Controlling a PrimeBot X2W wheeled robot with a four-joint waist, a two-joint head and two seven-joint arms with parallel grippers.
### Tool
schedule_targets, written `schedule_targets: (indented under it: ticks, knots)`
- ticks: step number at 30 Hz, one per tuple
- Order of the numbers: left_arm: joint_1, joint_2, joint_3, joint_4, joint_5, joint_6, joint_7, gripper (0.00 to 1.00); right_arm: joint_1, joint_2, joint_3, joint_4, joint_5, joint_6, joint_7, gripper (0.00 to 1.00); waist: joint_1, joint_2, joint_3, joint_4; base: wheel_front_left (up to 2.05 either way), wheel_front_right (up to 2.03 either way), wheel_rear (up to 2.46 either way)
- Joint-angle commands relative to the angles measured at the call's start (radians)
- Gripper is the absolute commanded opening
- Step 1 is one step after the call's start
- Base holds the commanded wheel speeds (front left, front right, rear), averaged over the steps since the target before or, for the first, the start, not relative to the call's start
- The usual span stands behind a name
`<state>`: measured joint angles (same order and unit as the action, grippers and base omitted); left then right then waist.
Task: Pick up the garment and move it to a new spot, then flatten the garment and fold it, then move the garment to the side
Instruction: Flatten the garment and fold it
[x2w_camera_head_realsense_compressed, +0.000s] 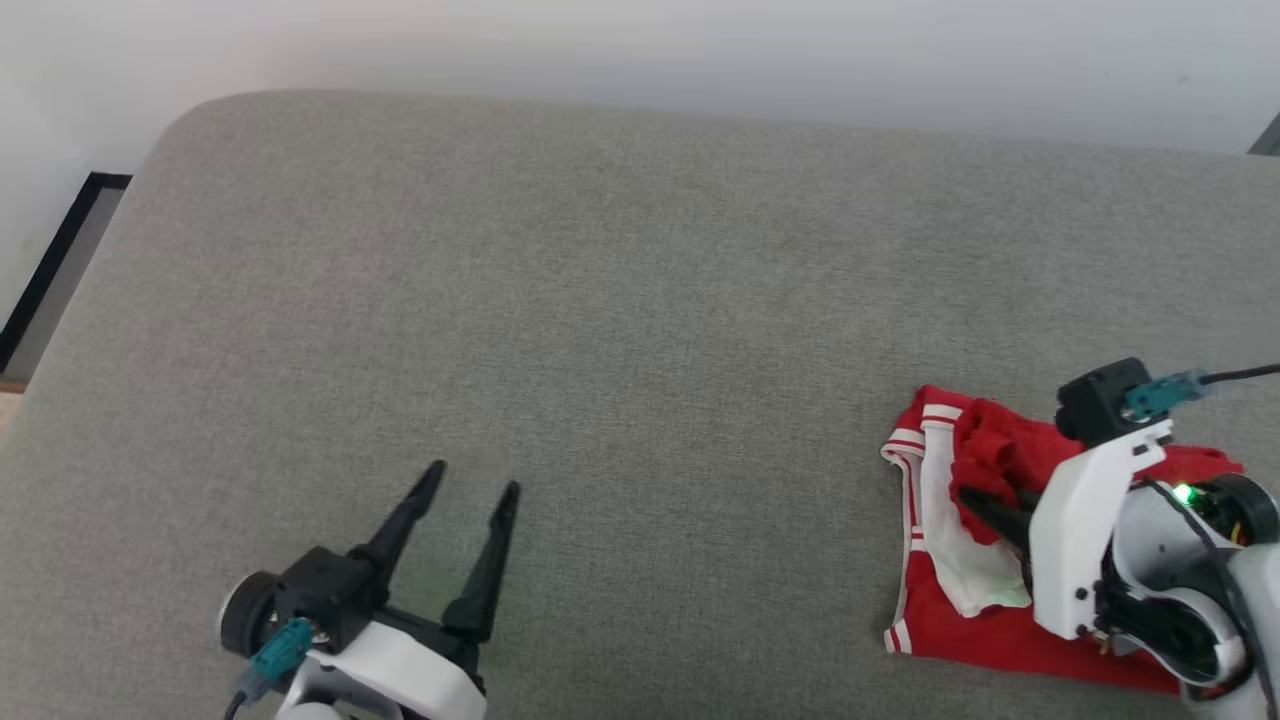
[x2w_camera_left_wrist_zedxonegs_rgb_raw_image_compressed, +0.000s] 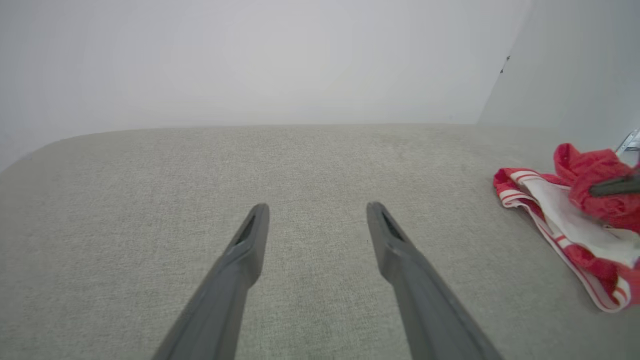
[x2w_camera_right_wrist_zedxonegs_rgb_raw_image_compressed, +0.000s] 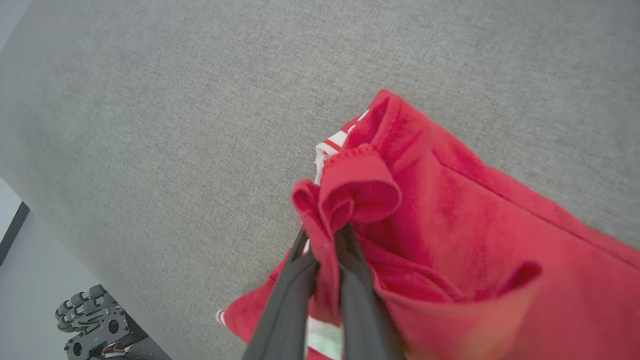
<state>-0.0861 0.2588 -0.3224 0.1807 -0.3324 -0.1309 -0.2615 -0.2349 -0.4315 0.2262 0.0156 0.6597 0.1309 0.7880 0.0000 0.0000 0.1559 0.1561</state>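
You see the garment (x2w_camera_right_wrist_zedxonegs_rgb_raw_image_compressed: 450, 210) as soft, fleecy, matt cloth, with smoother white sleeve fabric. The bench (x2w_camera_head_realsense_compressed: 600, 300) has grey, coarsely woven matt upholstery. The left tool (x2w_camera_head_realsense_compressed: 475, 477) has matt dark plastic fingers (x2w_camera_left_wrist_zedxonegs_rgb_raw_image_compressed: 425, 300).

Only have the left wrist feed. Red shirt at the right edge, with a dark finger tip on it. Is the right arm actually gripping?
Observer: Yes. In the right wrist view, the right gripper has its fingers shut on a bunched red fold of the shirt.
Operator: Shirt off the surface?
Observer: No. The head view shows it lying crumpled on the grey fabric surface, with the pinched fold bunched up.
Operator: Left arm near it?
Observer: No. The head view puts the left gripper, fingers open, far to the shirt's left and apart from it.
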Motion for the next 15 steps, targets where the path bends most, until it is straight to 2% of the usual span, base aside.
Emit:
schedule_targets:
  ticks: [1,8,9,10,11,12,15]
  knots:
    - [-0.018,0.003,-0.002,0.001,-0.006,0.001,-0.005,1.0,-0.013,0.001,0.008,0.013,0.001,-0.001,-0.01,0.0,0.0,0.0,0.002,0.003,0.0,0.0,0.0]
    - [-0.025,-0.006,-0.013,0.013,-0.006,0.001,-0.005,1.0,-0.044,-0.002,0.074,0.119,0.013,-0.001,-0.074,0.0,0.0,0.0,-0.003,0.01,0.0,0.0,0.0]
    - [-0.021,-0.005,-0.012,0.014,-0.007,0.001,-0.005,1.0,-0.047,-0.003,0.081,0.125,0.019,-0.001,-0.081,0.11,0.0,0.0,-0.006,0.008,0.0,0.0,0.0]
    - [-0.016,-0.004,-0.009,0.015,-0.009,0.001,-0.005,1.0,-0.049,-0.003,0.087,0.127,0.023,-0.001,-0.094,0.47,0.0,0.0,-0.01,0.005,0.0,0.0,0.0]
    - [-0.01,-0.002,-0.007,0.016,-0.01,0.001,-0.005,1.0,-0.053,-0.006,0.089,0.13,0.028,-0.001,-0.104,0.92,0.0,0.0,-0.015,0.002,0.0,0.0,0.0]
    - [-0.003,0.0,-0.004,0.017,-0.011,0.001,-0.005,1.0,-0.057,-0.009,0.092,0.13,0.03,-0.001,-0.114,1.0,0.0,0.0,-0.02,-0.002,0.0,0.0,0.0]
    - [0.014,0.004,0.005,0.022,-0.014,0.001,-0.005,1.0,-0.056,-0.022,0.102,0.117,0.039,-0.001,-0.136,1.0,0.0,0.0,-0.039,-0.016,0.0,0.0,0.0]
